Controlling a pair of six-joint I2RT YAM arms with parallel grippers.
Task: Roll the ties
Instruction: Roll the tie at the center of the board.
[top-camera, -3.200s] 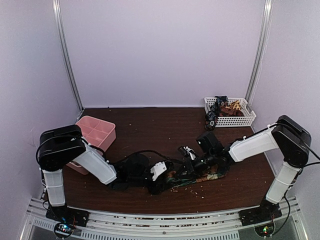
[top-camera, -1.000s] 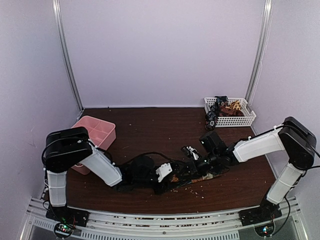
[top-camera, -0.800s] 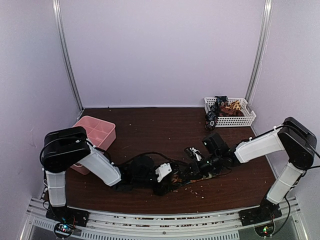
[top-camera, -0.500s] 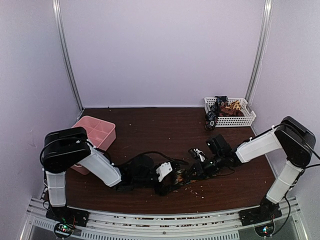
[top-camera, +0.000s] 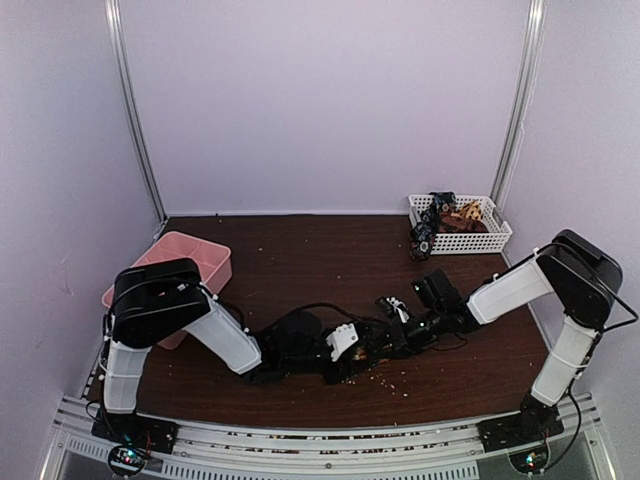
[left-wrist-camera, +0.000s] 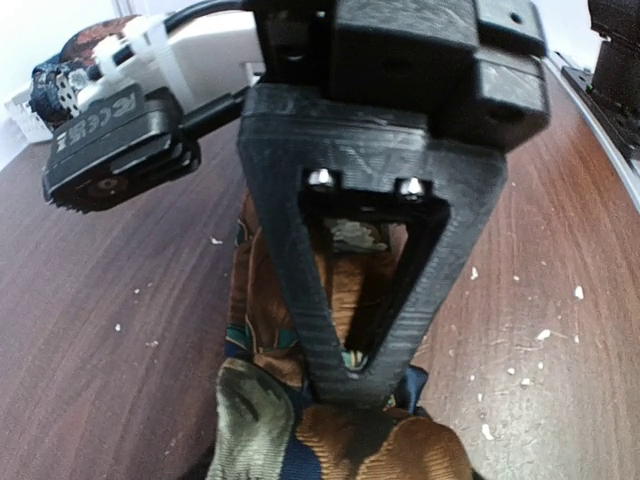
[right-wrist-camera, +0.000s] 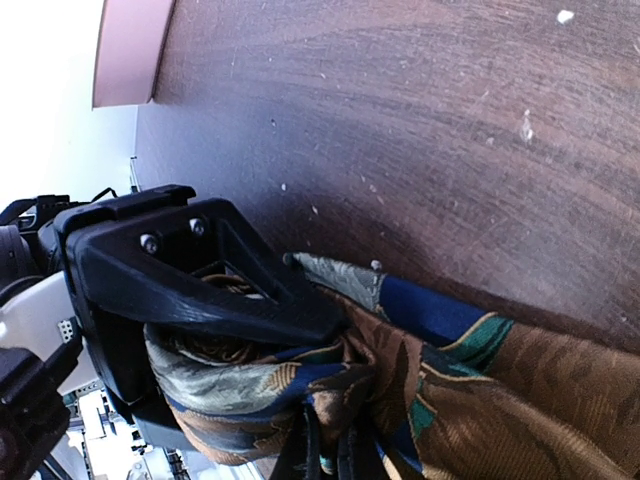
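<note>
Both arms reach low across the dark wooden bench (top-camera: 300, 250) and meet near the lower middle of the top view. The tie (left-wrist-camera: 350, 440) lies there, a brown, green and blue patterned strip bunched up between the two hands.

The left fingers (top-camera: 358, 358) come in from the left. In the right wrist view, a thick wad of the tie sits wedged between a black triangular finger and the black part below it, so they look closed round that wad.

The right fingers (top-camera: 388, 332) come in from the right and are clenched tight. In the left wrist view, a finger tip presses down into the fabric, which is bunched in a thick roll at the bottom of that frame. I take it they are pinching the tie.

Pale crumbs (top-camera: 395, 378) are scattered on the wood just below the two hands.

At the upper right a white basket (top-camera: 480, 243) holds other ties (top-camera: 440, 215) in a heap, one hanging over its left wall. A pink box (top-camera: 205, 265) sits at the left edge, behind the left arm.
</note>
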